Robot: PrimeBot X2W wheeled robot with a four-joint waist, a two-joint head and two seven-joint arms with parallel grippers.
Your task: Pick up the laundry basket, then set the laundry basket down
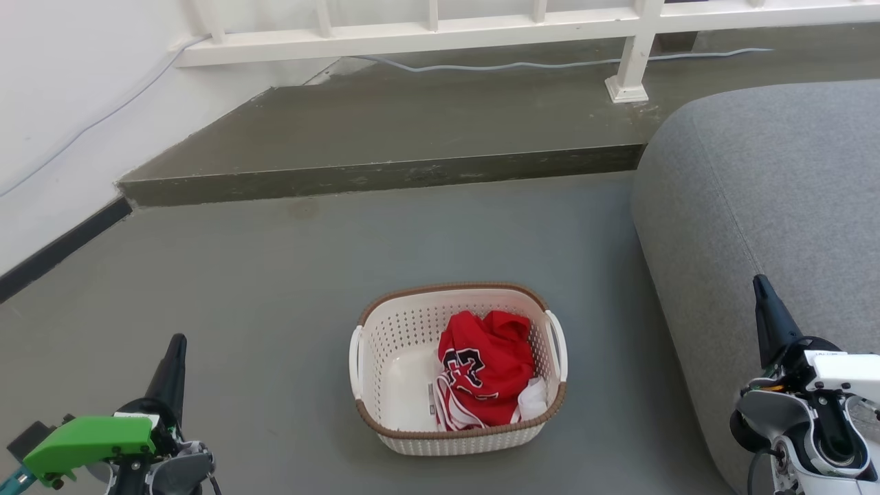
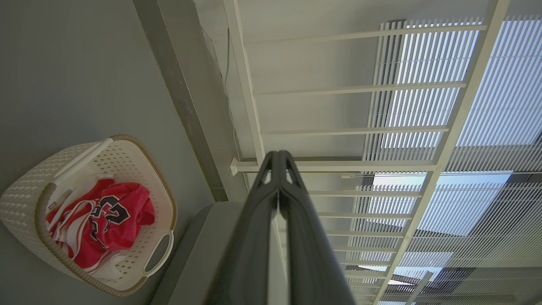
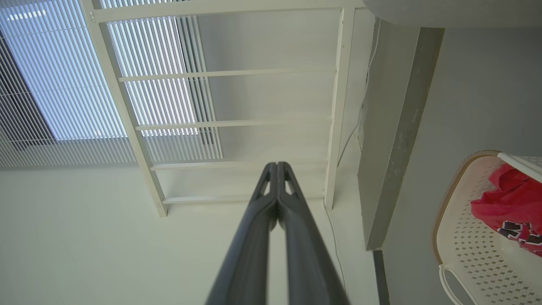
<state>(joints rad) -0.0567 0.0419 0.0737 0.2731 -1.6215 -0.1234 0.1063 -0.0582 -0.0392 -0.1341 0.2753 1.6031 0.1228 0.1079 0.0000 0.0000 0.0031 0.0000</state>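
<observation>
count: one laundry basket (image 1: 460, 443), two white side handles (image 1: 355, 361), one red jersey (image 1: 488, 364), two grippers.
left gripper (image 1: 177, 344): lower left of head view, fingers pointing up-frame, tips pressed together, nothing between them; well apart from the basket.
right gripper (image 1: 758, 282): lower right, in front of the grey sofa (image 1: 770, 206), fingers together, empty.
basket location: upright on the grey floor (image 1: 275, 289) between the grippers, near the sofa, not touching it.
contents: jersey crumpled in the right half; bare bottom in the left half.
</observation>
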